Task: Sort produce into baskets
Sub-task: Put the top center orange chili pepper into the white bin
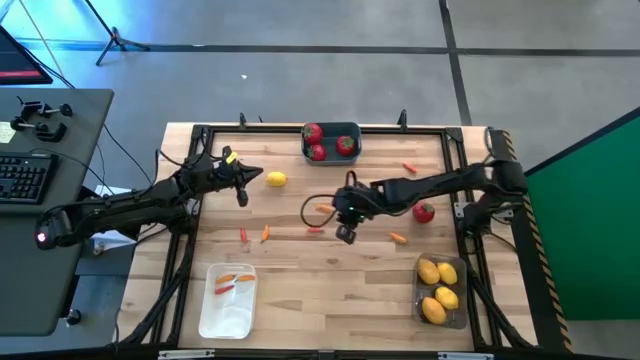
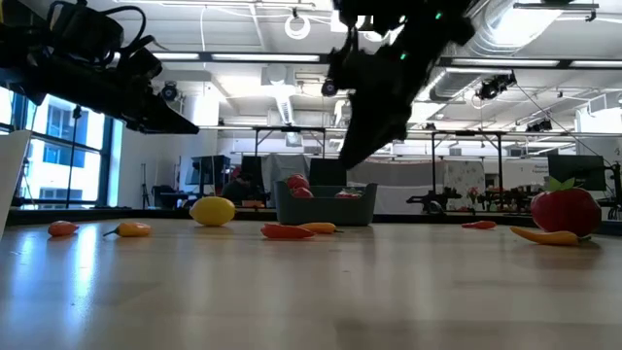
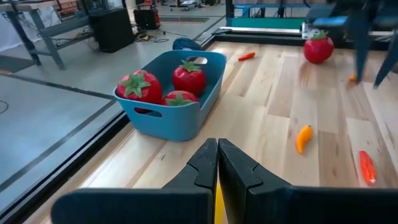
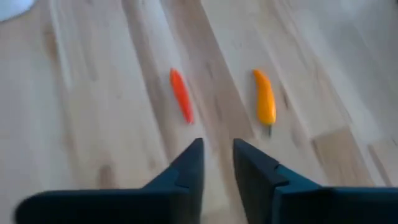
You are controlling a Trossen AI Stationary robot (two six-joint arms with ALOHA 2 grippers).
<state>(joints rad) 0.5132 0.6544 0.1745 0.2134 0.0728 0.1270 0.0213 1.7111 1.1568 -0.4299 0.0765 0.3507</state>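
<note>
Produce lies all over the wooden surface [image 1: 330, 270]. From above, the right claw [image 1: 345, 233] hangs over the middle of the surface, holding nothing. A thin red pepper [image 1: 315, 229] lies just beside it and an orange pepper [image 1: 399, 238] lies a bit farther off on its other side. A red tomato [image 1: 424, 211] sits by the right arm. The blue basket [image 1: 331, 141] with three tomatoes is at the far edge. The white basket [image 1: 228, 300] holds three peppers. The dark basket [image 1: 441, 290] holds lemons. The left claw [image 1: 241, 197] hangs near a lemon [image 1: 276, 179].

From low down, the right claw [image 2: 362, 146] floats above the surface, and the lemon [image 2: 213, 210] rests below the left claw [image 2: 180, 123].

In the left wrist view, the left claw [image 3: 217, 163] is pressed together and empty, with the blue basket [image 3: 180, 112] ahead of it.

In the right wrist view, the right claw [image 4: 217, 163] has its fingers a little apart. A red pepper [image 4: 181, 95] and an orange pepper [image 4: 265, 98] lie just past the tips.
</note>
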